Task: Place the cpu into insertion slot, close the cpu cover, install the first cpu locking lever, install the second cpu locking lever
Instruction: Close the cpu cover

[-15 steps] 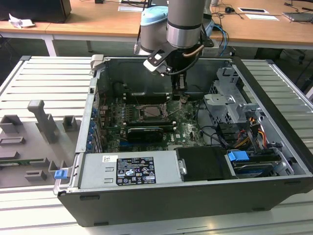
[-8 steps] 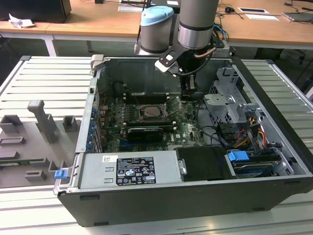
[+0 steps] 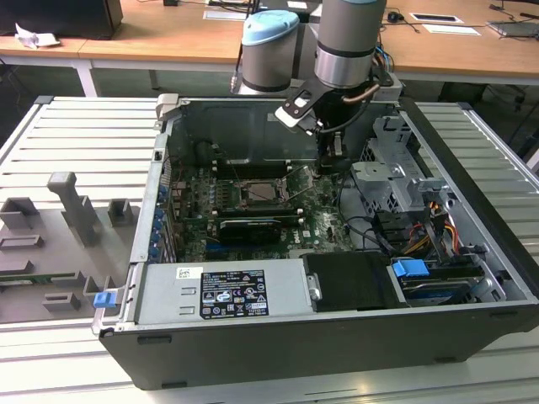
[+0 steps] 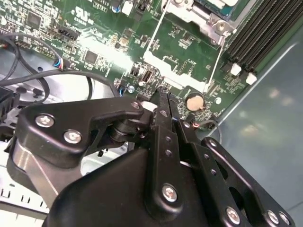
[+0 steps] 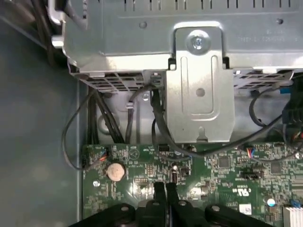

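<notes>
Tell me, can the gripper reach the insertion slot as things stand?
Probably yes: the gripper hangs inside the open case, close beside the insertion slot, and the space above the slot looks free.

Robotics lab, opened computer case point(image 3: 320, 349) on slatted bench point(image 3: 76, 135), desks point(image 3: 168, 38) behind

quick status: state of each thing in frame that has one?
gripper: nearly shut, most likely with something between the fingers, low over the green board beside the coin cell.
insertion slot: dark centre inside a silvery rim; filled or covered, cannot tell.
computer case: lying on its side, side panel off, inside exposed.
</notes>
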You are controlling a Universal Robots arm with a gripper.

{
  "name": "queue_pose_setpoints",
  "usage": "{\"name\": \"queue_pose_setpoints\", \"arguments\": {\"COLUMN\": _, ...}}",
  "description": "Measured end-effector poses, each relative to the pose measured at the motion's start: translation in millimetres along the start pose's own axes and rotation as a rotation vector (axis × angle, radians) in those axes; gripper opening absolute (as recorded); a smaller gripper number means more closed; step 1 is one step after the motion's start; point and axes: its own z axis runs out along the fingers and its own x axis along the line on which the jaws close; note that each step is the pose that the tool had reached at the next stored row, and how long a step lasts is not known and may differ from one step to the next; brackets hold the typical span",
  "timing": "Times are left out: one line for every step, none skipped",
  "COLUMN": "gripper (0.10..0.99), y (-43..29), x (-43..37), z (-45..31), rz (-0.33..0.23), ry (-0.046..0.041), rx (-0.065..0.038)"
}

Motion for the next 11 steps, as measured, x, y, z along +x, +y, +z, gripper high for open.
{"name": "queue_pose_setpoints", "arguments": {"gripper": 0.149, "y": 0.0, "x": 0.4, "z": 2.5, "rz": 0.000, "ry": 0.0001, "rx": 0.000}}
{"name": "queue_pose_setpoints", "arguments": {"gripper": 0.149, "y": -0.5, "x": 0.6, "z": 6.2, "rz": 0.000, "ry": 0.0002, "rx": 0.001}}
{"name": "queue_pose_setpoints", "arguments": {"gripper": 0.149, "y": -2.8, "x": 0.6, "z": 6.6, "rz": 0.000, "ry": 0.0000, "rx": 0.001}}
{"name": "queue_pose_setpoints", "arguments": {"gripper": 0.149, "y": -6.0, "x": 0.5, "z": 6.7, "rz": 0.000, "ry": -0.0001, "rx": 0.001}}
{"name": "queue_pose_setpoints", "arguments": {"gripper": 0.149, "y": -8.1, "x": 0.4, "z": 6.7, "rz": 0.000, "ry": 0.0000, "rx": 0.001}}
{"name": "queue_pose_setpoints", "arguments": {"gripper": 0.149, "y": -11.5, "x": 0.3, "z": 6.7, "rz": 0.000, "ry": 0.0001, "rx": 0.001}}
{"name": "queue_pose_setpoints", "arguments": {"gripper": 0.149, "y": -15.3, "x": 0.2, "z": 6.5, "rz": 0.000, "ry": -0.0001, "rx": 0.001}}
{"name": "queue_pose_setpoints", "arguments": {"gripper": 0.149, "y": -16.9, "x": 0.2, "z": 6.4, "rz": 0.000, "ry": 0.0000, "rx": 0.001}}
{"name": "queue_pose_setpoints", "arguments": {"gripper": 0.149, "y": -18.4, "x": 0.2, "z": 6.3, "rz": 0.000, "ry": 0.0001, "rx": 0.001}}
{"name": "queue_pose_setpoints", "arguments": {"gripper": 0.149, "y": -19.6, "x": 0.1, "z": 6.3, "rz": 0.000, "ry": 0.0001, "rx": 0.001}}
{"name": "queue_pose_setpoints", "arguments": {"gripper": 0.149, "y": -21.4, "x": 0.1, "z": 6.2, "rz": 0.000, "ry": 0.0001, "rx": 0.001}}
